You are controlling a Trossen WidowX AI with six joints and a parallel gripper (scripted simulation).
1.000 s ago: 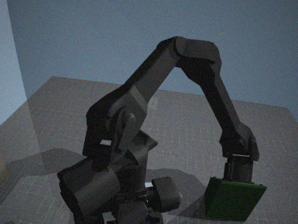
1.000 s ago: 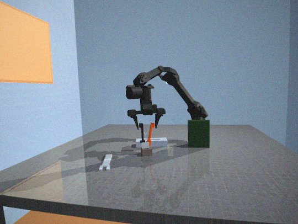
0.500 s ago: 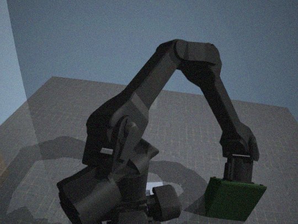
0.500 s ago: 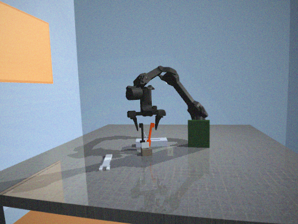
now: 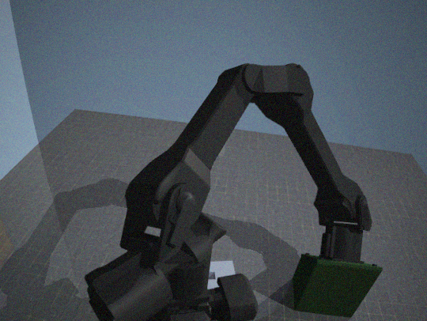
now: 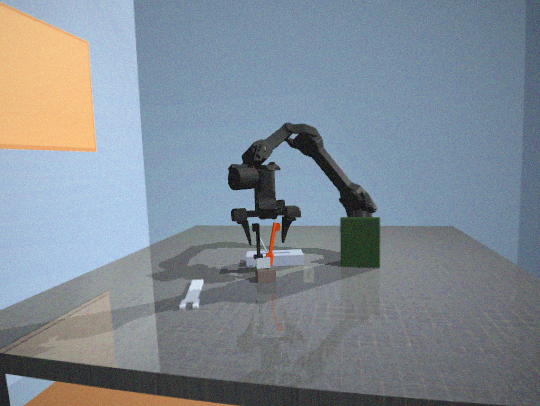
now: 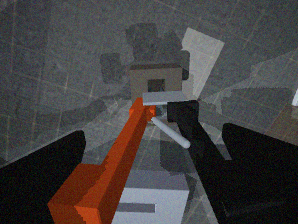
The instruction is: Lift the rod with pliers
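My empty jaws [image 6: 267, 243] hung spread around the upright pliers [image 6: 273, 245] [image 7: 122, 160], far from the bench's [image 6: 350, 320] [image 7: 30, 75] near edge; gripping, locking and lifting remained undone.

What looks like a pale wrench [image 6: 195, 290] [image 7: 296, 97] lies on the grey table [image 5: 253, 158] [image 6: 425, 320] [image 7: 75, 75].

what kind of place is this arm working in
Probably a robot test room: a black arm mounted on a green block, a broad tabletop, and plain blue walls.
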